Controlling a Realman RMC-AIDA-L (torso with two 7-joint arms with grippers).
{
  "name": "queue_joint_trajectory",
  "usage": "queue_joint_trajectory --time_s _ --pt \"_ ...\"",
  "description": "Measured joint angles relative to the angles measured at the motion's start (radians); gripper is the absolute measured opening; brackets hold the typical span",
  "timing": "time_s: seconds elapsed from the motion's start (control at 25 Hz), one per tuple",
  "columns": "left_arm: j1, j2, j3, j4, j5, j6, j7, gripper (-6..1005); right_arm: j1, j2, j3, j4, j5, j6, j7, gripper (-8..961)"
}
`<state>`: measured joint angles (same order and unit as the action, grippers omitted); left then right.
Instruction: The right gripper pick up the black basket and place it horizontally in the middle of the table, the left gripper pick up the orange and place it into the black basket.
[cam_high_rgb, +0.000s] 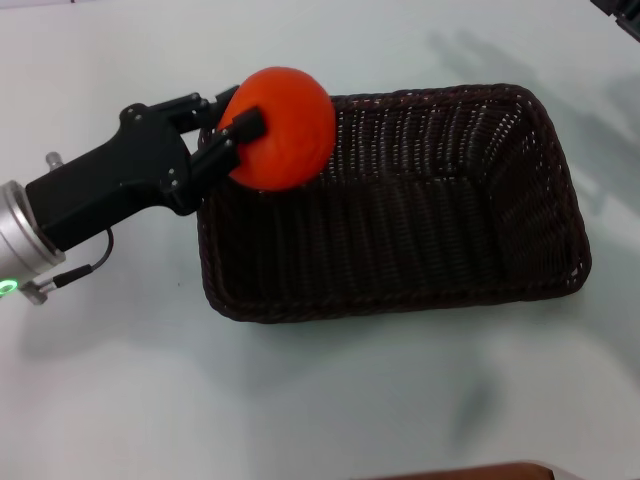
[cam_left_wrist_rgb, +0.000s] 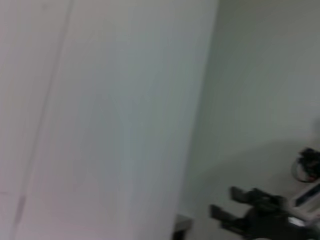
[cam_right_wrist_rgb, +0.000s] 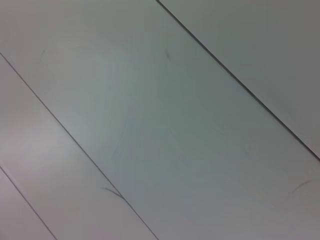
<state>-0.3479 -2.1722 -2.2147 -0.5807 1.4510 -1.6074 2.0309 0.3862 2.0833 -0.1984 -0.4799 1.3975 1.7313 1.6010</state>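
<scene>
While the left tool (cam_high_rgb: 243, 133) has its two black fingers nearly shut at the orange's left side, it holds the fruit in the air over the left end of the black basket (cam_high_rgb: 400, 280). The orange hangs above the basket's rim at that corner, partly over the woven floor inside, and does not rest on anything. The left arm reaches in from the left edge of the head view, its silver-grey joint showing a small green light (cam_high_rgb: 6, 288).

The basket lies flat on the white surface (cam_high_rgb: 320, 400), long side running left to right, open side up, roughly in the middle of the head view. Its inside holds nothing else.

The right tool (cam_left_wrist_rgb: 240, 212) shows at the top right corner of the head view and in the left wrist view, far off and dim, with two dark fingers standing apart and nothing between them. The right wrist view shows only pale panels with thin dark seams.
</scene>
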Motion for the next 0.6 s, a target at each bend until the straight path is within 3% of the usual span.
queue_joint_trajectory --time_s 0.2,0.32,0.52,0.6 --pt "0.018 0.004 -0.005 0.027 -0.014 0.041 0.046 184 -0.003 0.003 0.006 0.022 0.0 0.007 -0.056 642" --pt "0.044 0.005 -0.035 0.03 -0.016 0.069 0.085 399 -0.001 0.003 0.032 0.057 0.001 0.007 -0.13 644" --pt "0.091 0.003 -0.216 0.141 -0.098 0.095 0.281 669 -0.005 0.005 0.1 0.141 0.022 0.007 -0.329 648" --pt "0.108 0.005 -0.321 0.206 -0.155 0.093 0.38 708 -0.012 0.005 0.134 0.19 0.035 0.005 -0.443 650"
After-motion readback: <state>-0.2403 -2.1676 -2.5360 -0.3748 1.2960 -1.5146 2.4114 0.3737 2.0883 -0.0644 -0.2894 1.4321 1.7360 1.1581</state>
